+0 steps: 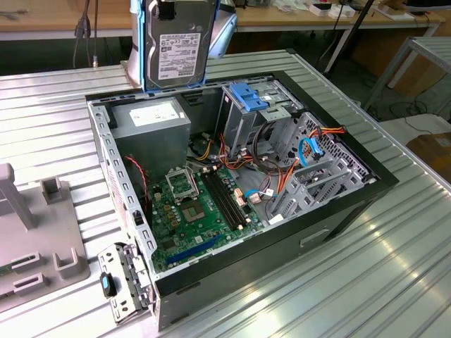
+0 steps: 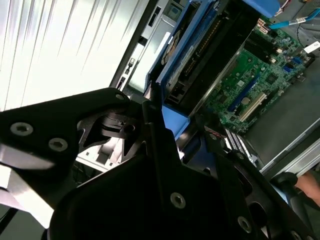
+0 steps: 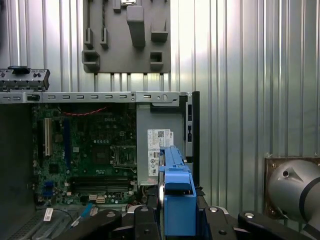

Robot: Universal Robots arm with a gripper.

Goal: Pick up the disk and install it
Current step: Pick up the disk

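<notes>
Ribbed aluminium bench supports an open computer case lying on its side. At the exterior view's left, a grey fixture plate lies on the bench, with a metal bracket at the case's near corner. Inside the case: power-supply box at the rear, motherboard on the floor, drive cage with a blue latch toward the exterior view's right. The disk hangs upright above the power-supply box, clear of the case. In the first wrist view, the gripper is clamped on the disk's blue rails.
</notes>
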